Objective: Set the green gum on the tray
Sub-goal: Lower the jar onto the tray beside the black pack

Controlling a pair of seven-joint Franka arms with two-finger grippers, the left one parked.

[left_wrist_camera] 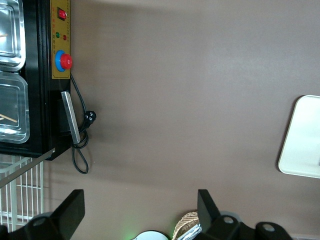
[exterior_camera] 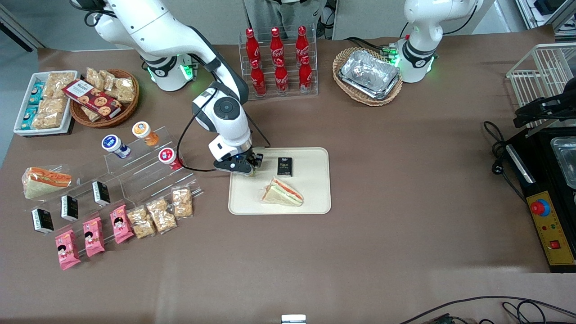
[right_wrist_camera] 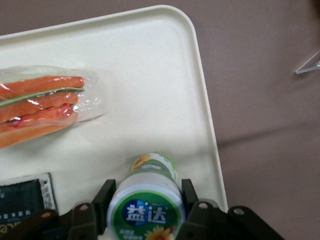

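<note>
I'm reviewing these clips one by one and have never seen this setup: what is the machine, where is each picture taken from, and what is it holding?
These are two white robot arms at a brown table. One picture looks down from the front; the others come from cameras on the arms' wrists. The working arm's gripper hangs over the cream tray, shut on the green gum, a small jar with a green-ringed lid. Already on the tray lie a wrapped sandwich and a small black box. Snacks on a clear stand and cola bottles lie around it.
</note>
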